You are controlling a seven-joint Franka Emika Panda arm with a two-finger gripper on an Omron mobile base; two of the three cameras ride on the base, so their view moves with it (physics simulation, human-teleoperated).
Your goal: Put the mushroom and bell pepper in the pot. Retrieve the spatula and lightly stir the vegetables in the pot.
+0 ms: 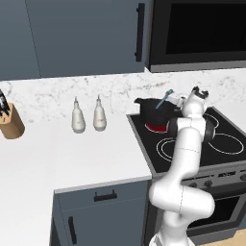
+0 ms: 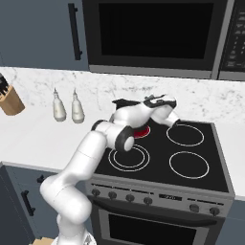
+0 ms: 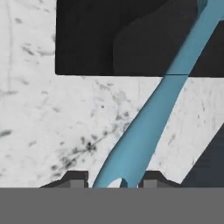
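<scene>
Two dark finger tips [image 3: 76, 179] of the claw [image 3: 113, 181] poke up at the bottom of the hand view, and the light-blue spatula [image 3: 148, 122] sits right between them. Its handle end is pinched by the claw, so the claw is clenched on the spatula. From there the thin handle runs up and to the right, and its top is cut off by the edge of the picture.

From the left base view, going left to right: one wooden knife block [image 1: 10, 121] stands at the far left of the white counter [image 1: 72, 153]. Next come two pale bottles [image 1: 78, 116] side by side. Then comes the black stove [image 1: 226, 144] with one black pot [image 1: 153, 113] on its back left burner. That burner glows red [image 1: 154, 127] under the pot. A bit of the spatula sticks up slanted above the pot, beside the claw [image 1: 178, 101].

What lies inside the pot is hard to make out. In the right base view the white arm [image 2: 129, 117] covers most of the pot [image 2: 123, 102], so just a dark edge shows.

Four ring burners are on the stove.
</scene>
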